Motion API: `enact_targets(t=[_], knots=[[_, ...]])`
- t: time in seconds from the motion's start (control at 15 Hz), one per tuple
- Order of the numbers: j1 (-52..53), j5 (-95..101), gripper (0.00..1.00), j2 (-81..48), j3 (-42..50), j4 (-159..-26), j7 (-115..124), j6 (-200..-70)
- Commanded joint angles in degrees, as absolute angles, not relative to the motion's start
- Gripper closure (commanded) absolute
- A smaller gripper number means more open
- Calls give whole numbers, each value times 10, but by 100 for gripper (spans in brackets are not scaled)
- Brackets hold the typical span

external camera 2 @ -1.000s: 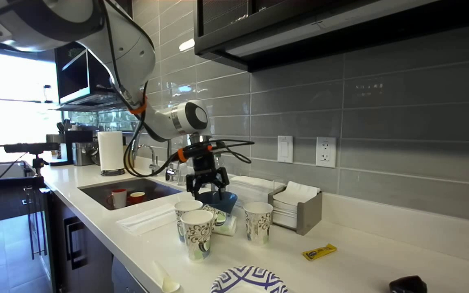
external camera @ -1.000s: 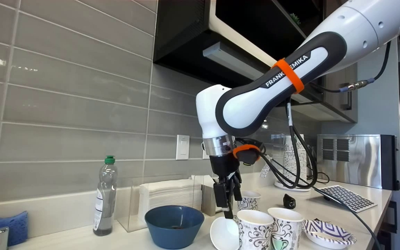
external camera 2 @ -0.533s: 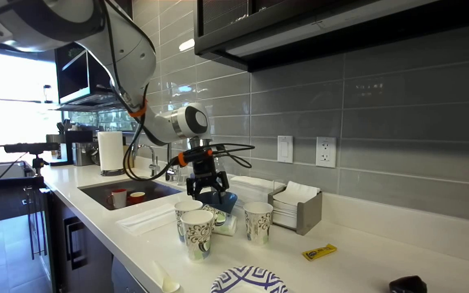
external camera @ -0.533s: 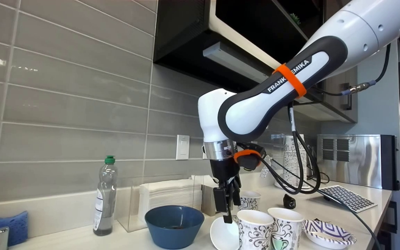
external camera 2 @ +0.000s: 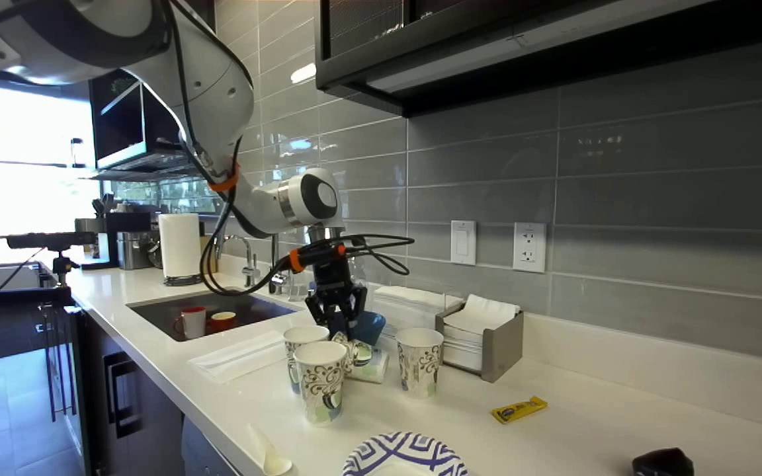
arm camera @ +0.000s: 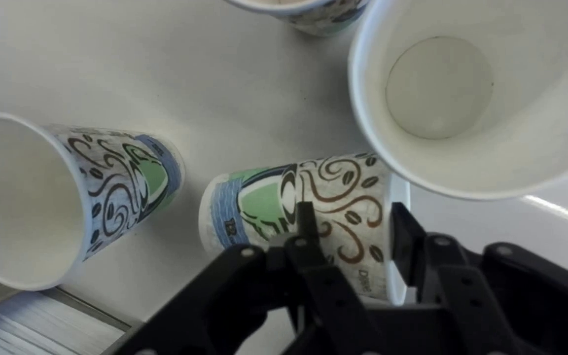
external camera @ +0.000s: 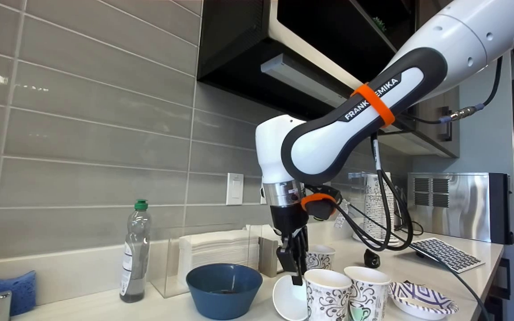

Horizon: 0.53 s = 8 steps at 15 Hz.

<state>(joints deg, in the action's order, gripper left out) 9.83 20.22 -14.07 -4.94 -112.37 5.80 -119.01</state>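
A patterned paper cup (arm camera: 264, 197) lies on its side under my gripper (arm camera: 350, 217). The jaws stand partly open, with a gap between them. One finger reaches across the cup's printed wall, while the opposite pad (arm camera: 407, 241) is by its rim; whether both touch cannot be told. In an exterior view the gripper (external camera 2: 340, 328) points down at the tipped cup (external camera 2: 369, 367). White inside, that cup (external camera: 289, 299) shows its mouth in an exterior view, close to two upright cups, one nearer (external camera: 328, 296) and one beyond (external camera: 369, 294). Another upright cup (external camera 2: 419, 363) stands apart.
A blue bowl (external camera: 223, 292) sits beside the gripper. Behind are a napkin stack (external camera: 219, 249) and a napkin holder (external camera 2: 500, 344). A soap bottle (external camera: 134, 263), a sink (external camera 2: 242, 307), a yellow packet (external camera 2: 518, 410) and a purple-patterned paper dish (external camera: 422, 301) are around.
My gripper has come down a little, and its fingers have moved closer together. The tipped cup has shifted and turned slightly. The upright cups stay where they were.
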Motion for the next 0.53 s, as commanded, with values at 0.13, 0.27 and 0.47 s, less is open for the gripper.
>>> enact_targets(t=[0.13, 0.27, 0.47], knots=[[92, 197, 99, -121, -48, -1133, 53, -1197], [89, 193, 100, -107, -46, -1134, 52, -1198], [79, 187, 99, -88, -42, -1137, 54, -1199]])
